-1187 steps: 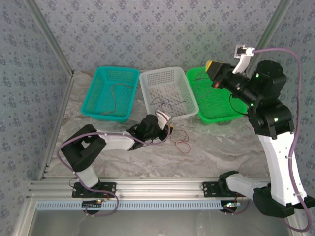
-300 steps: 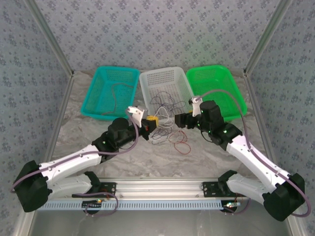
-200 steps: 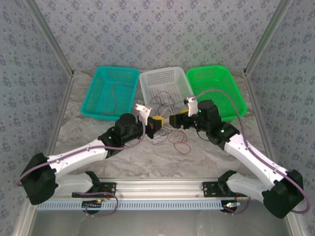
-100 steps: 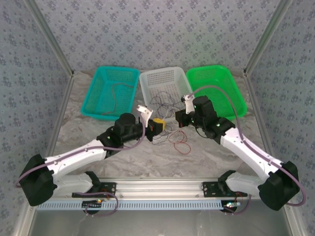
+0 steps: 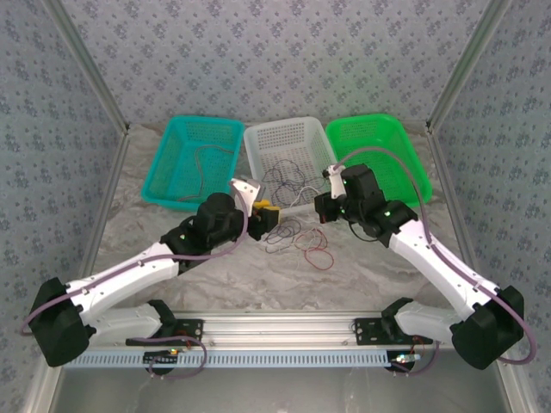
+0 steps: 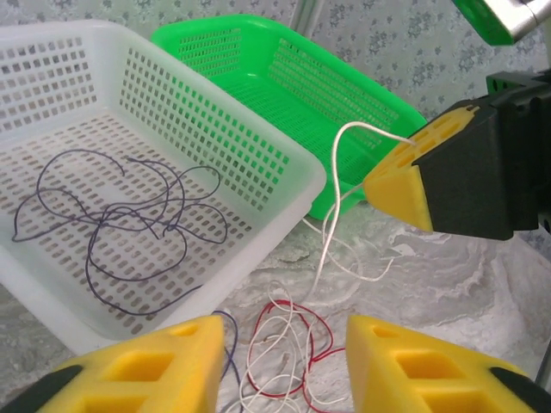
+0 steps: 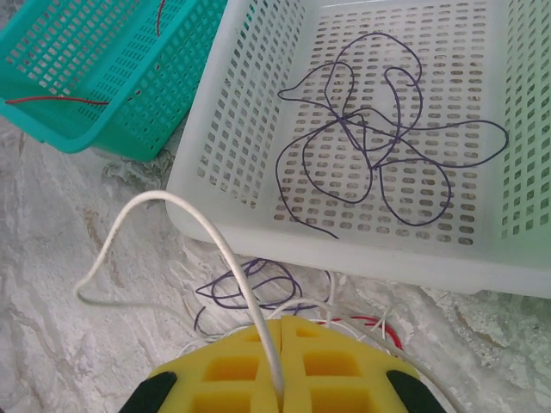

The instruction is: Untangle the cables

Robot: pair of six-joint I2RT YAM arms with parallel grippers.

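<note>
Right gripper (image 7: 280, 335) is pinched shut on the white cable (image 7: 176, 204). The strand arcs up out of the yellow pads and droops back down on the left. It looks gripped on a free stretch so it can be drawn clear of the heap.

Left gripper (image 6: 282, 337) has its jaws parted to a middling gap with nothing between them. It hovers at the left of the heap, facing the right gripper, probably ready to take a 2nd strand or steady the pile during the pull.

The tangled cables (image 5: 297, 237) lie on the marble table (image 5: 258, 284), just near of the white basket (image 7: 387, 258) and between the 2 grippers. A red strand (image 6: 297, 314), purple loops and more white strands overlap there.

2 purple cables lie alone in the white basket, and a red cable (image 7: 52, 101) lies in the teal basket (image 7: 86, 52) on the left. So the sorting seems to go by colour, and the green basket (image 6: 344, 95) on the right is the likely home for the white one.

Risk: pulling may drag the whole heap along.
</note>
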